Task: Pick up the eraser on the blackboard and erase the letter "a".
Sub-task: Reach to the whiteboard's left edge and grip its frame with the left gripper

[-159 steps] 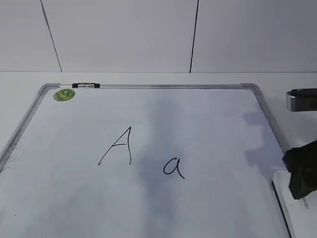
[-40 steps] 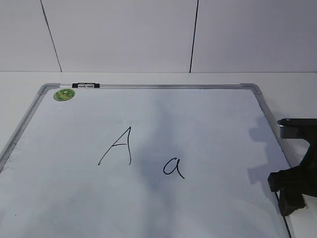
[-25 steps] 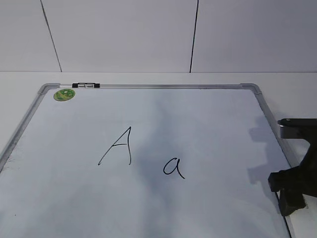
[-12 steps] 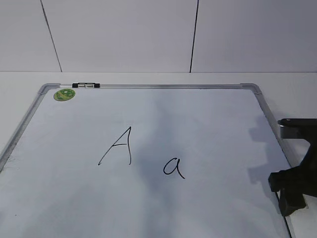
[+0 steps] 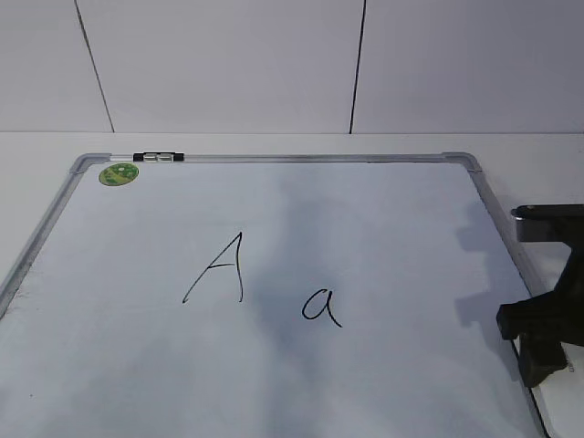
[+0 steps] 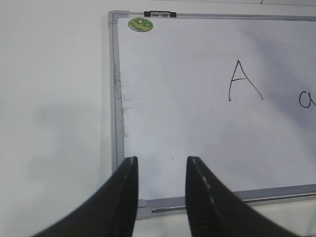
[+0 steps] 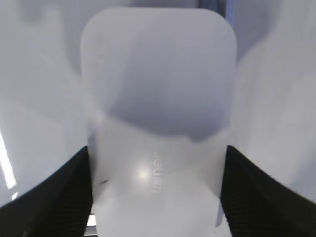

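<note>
The right gripper [image 7: 155, 197] squeezes the white eraser [image 7: 158, 108] at the blackboard's [image 5: 383, 228] right edge; the left gripper [image 6: 160, 170] is open, holding nothing; the letter "a" [image 5: 320, 307] sits mid-board.

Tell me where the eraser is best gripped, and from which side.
Grip the eraser across its two long straight sides, coming down from above. It lies flat, white top up, and the right gripper already has a finger on either side; whether it has clamped is unclear.
</note>
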Controlling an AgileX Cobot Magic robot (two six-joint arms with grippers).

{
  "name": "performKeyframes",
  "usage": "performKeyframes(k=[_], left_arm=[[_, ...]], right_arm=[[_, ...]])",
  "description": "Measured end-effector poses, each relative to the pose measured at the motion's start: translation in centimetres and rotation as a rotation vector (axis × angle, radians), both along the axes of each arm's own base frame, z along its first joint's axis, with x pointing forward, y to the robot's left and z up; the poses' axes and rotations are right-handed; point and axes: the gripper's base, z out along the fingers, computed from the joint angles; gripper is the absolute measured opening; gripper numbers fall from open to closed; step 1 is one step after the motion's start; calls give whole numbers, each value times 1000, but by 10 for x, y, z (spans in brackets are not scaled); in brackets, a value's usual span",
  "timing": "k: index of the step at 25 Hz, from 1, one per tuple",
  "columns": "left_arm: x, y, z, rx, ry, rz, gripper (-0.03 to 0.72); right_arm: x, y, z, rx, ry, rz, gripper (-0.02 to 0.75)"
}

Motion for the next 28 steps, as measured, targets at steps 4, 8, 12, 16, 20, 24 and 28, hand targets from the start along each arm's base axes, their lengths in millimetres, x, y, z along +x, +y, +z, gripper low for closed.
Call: performKeyframes(k=[4,8,12,16,20,24,28], left_arm=[[0,0,0,0,0,0,249],[0,0,0,0,0,0,249],[0,0,0,0,-2,0,249],[2,0,0,4,9,3,249],[13,0,0,16,79,7,249],[30,0,-1,27,183,9,249],[47,-1,6,31,217,17,249]], right_arm=[[-1,-1,0,-6,18,-1,571],[-2,-1,1,-10,27,-2,571],[3,1,10,-8,27,2,571],[9,3,22,-7,19,18,571],[12,5,29,3,25,14,571],[11,5,31,1,40,11,571],[11,5,32,1,43,11,571]])
